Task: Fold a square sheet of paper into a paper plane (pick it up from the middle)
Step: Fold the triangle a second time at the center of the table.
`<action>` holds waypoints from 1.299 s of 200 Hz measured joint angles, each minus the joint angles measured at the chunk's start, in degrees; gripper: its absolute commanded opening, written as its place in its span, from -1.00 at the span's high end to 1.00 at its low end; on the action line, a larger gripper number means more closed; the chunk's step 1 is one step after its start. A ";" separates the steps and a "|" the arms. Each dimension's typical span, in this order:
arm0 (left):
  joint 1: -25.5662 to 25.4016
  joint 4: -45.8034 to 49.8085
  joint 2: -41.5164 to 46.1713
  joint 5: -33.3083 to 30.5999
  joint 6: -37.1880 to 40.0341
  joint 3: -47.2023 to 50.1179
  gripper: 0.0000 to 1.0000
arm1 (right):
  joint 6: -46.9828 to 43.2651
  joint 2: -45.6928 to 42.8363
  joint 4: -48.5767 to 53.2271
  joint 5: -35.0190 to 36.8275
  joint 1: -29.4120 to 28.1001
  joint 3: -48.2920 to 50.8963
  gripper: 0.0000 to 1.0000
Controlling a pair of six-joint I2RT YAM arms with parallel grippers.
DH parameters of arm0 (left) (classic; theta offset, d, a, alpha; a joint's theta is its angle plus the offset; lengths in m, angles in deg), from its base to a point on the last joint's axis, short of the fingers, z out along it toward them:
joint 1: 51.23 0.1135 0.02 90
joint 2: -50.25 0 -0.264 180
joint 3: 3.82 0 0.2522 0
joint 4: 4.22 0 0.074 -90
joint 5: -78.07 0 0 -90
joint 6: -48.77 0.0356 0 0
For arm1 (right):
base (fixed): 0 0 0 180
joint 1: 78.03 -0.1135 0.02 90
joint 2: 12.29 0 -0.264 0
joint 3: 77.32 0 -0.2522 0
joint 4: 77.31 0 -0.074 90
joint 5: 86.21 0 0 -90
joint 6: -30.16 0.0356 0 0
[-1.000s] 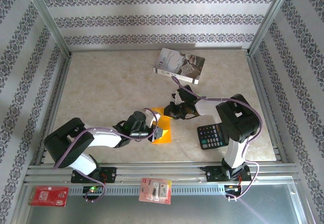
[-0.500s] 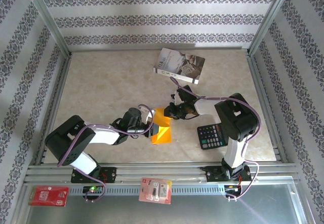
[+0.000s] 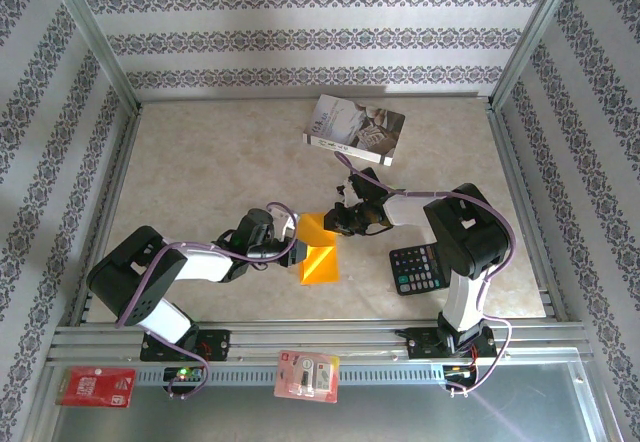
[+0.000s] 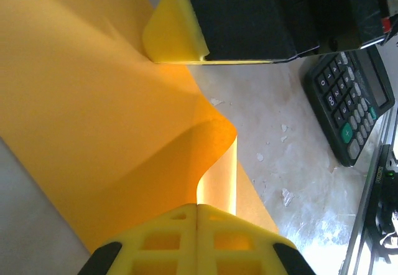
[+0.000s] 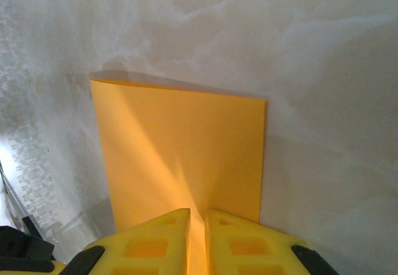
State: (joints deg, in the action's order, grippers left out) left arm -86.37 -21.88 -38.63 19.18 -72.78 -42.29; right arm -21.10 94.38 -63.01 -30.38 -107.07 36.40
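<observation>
Folding the square sheet of paper [image 5: 180, 144]
Left end effector [image 4: 197, 208] and right end effector [image 5: 198, 216] pinch it; I align edges before creasing.

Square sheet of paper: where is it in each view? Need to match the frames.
Top external: square sheet of paper just below picture centre, left of the calculator.
Left wrist: sheet covers the left half, from bottom to top edge; calculator at the right edge.
Right wrist: sheet at centre, spreading up from the bottom.
Shared landmark: the calculator, in top external and left wrist.
</observation>
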 measured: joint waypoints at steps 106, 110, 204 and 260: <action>0.50 1.46 -1.33 -0.04 1.14 -0.07 1.00 | -0.15 0.15 0.39 0.00 -0.11 -0.26 0.66; 0.55 1.51 -1.46 -0.07 1.16 -0.07 1.00 | -0.15 0.15 0.39 0.02 -0.11 -0.26 0.67; 1.14 3.28 -2.71 -0.22 1.99 -1.79 1.00 | -0.15 0.15 0.39 0.02 -0.11 -0.26 0.67; 1.16 4.68 -2.71 -0.26 2.54 -1.84 1.00 | -0.15 0.15 0.39 0.02 -0.11 -0.26 0.67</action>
State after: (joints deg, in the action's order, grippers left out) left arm -85.21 -17.20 -41.34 18.92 -70.25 -44.13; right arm -21.26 94.54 -62.62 -30.36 -107.17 36.14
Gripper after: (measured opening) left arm 0.037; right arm 0.166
